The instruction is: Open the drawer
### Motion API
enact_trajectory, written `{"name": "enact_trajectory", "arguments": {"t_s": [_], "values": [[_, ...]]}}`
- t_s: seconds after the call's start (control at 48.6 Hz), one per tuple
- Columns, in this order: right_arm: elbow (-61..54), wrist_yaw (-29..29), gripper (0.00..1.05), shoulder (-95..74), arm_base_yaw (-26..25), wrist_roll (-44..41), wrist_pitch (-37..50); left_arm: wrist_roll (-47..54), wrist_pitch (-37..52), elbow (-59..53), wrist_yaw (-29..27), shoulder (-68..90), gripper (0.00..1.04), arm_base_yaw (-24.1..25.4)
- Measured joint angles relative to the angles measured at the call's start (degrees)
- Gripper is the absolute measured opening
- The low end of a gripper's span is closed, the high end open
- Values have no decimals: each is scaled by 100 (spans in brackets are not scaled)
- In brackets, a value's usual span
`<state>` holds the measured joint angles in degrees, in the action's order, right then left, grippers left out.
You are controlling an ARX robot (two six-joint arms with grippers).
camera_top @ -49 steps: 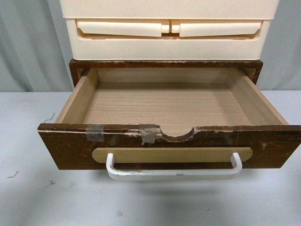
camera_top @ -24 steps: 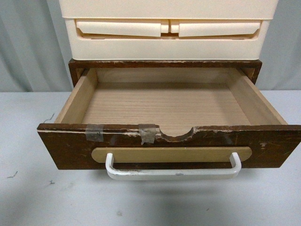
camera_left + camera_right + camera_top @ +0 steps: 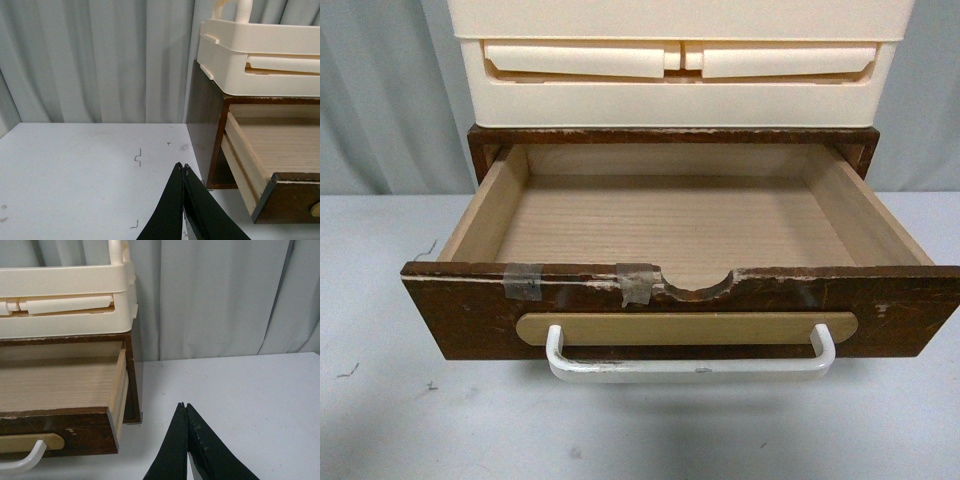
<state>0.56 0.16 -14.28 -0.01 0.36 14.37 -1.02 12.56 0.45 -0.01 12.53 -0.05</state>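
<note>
The dark brown wooden drawer (image 3: pixel 680 310) stands pulled far out of its brown case, its light wood inside empty. Its front has a white bar handle (image 3: pixel 690 367) on a tan oval plate, and a taped, notched top edge. Neither arm shows in the front view. My left gripper (image 3: pixel 182 167) is shut and empty, over the white table to the left of the drawer's side (image 3: pixel 240 165). My right gripper (image 3: pixel 184 405) is shut and empty, over the table to the right of the drawer's corner (image 3: pixel 112 427). Neither touches the drawer.
Cream plastic drawers (image 3: pixel 680 75) are stacked on the brown case (image 3: pixel 670 136). Grey curtains (image 3: pixel 100 60) hang behind. The white table (image 3: pixel 380 400) carries small dark marks (image 3: pixel 139 157) on the left.
</note>
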Motion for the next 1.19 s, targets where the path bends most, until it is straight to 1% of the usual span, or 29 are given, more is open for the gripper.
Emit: {"name": "enact_trajectory", "arguments": {"t_s": [0.206, 0.247, 0.267, 0.309, 0.35, 0.391, 0.412, 0.432, 0.473, 0.576, 0.72, 0.741, 0.761, 0.782, 0.823, 0.905, 0.926, 0.947, 1.008, 1.029, 1.049, 1.07, 1.111, 1.132, 1.152, 1.173, 1.193], "values": [[0, 0, 2, 323, 0, 0, -332, 0, -286, 0, 0, -286, 2, 0], [0, 0, 2, 365, 0, 0, -369, 0, -562, 13, -9, -459, 2, 0], [0, 0, 2, 389, 0, 0, -385, 2, -984, 7, -4, -717, 2, 0], [0, 0, 2, 448, 0, 0, -442, 2, -1338, 7, 0, -1069, 2, 4], [2, 2, 2, 481, 0, 0, -485, 2, -1263, 7, 0, -1222, 2, 2], [13, 0, 2, 673, 0, 0, -813, 2, -1161, 11, 9, -1209, 2, 2], [9, -20, 2, 938, -2, -2, -1268, 0, -1196, 44, 2, -1211, 2, 0], [9, -24, 2, 1141, 0, -7, -1447, 2, -1248, 42, -11, -1211, 2, 0], [9, -13, 2, 1423, 0, -7, -1397, 0, -1309, 4, 0, -1211, 2, 4], [9, -13, 2, 1397, 0, -4, -1506, 0, -1244, 4, -2, -1211, 2, -2], [9, -15, 2, 1403, 0, -4, -1447, 0, -1285, 4, -9, -1211, 2, 0], [9, -15, 2, 1403, 0, -7, -1460, -2, -1285, 4, -4, -1211, 3, 0], [9, -15, 2, 1403, 0, -7, -1471, 2, -1283, 4, 4, -1211, 6, 0], [9, -15, 2, 1403, 0, -7, -1464, 2, -1274, 4, 0, -1211, 11, 0], [9, -15, 6, 1403, 0, -13, -1462, 0, -1279, 4, 2, -1211, 18, 0], [9, -15, 17, 1403, 0, -15, -1462, 0, -1274, 4, 2, -1211, 27, 0], [9, -15, 21, 1403, 0, -15, -1462, 2, -1279, 4, 2, -1211, 33, 0], [9, -15, 26, 1403, 0, -15, -1460, 0, -1276, 4, 2, -1211, 36, 0], [9, -15, 37, 1403, 0, -15, -1460, 0, -1276, 4, 2, -1211, 47, 0], [9, -15, 43, 1403, 0, -15, -1460, 0, -1276, 4, 2, -1211, 53, 0], [9, -15, 52, 1403, 0, -15, -1460, 0, -1276, 4, 2, -1211, 63, 0], [9, -15, 64, 1403, 0, -17, -1462, 2, -1276, 4, 2, -1211, 74, 0], [9, -15, 86, 1403, 0, -17, -1460, 2, -1276, 4, 2, -1211, 96, 0], [9, -15, 97, 1403, 0, -17, -1462, 4, -1276, 4, 2, -1211, 100, 0], [9, -15, 99, 1403, 0, -15, -1460, 2, -1276, 4, 2, -1211, 98, 0], [9, -15, 97, 1403, 0, -20, -1462, 2, -1276, 4, 2, -1211, 98, 0], [9, -15, 98, 1403, 0, -20, -1460, 2, -1276, 4, 2, -1211, 98, 0]]}}
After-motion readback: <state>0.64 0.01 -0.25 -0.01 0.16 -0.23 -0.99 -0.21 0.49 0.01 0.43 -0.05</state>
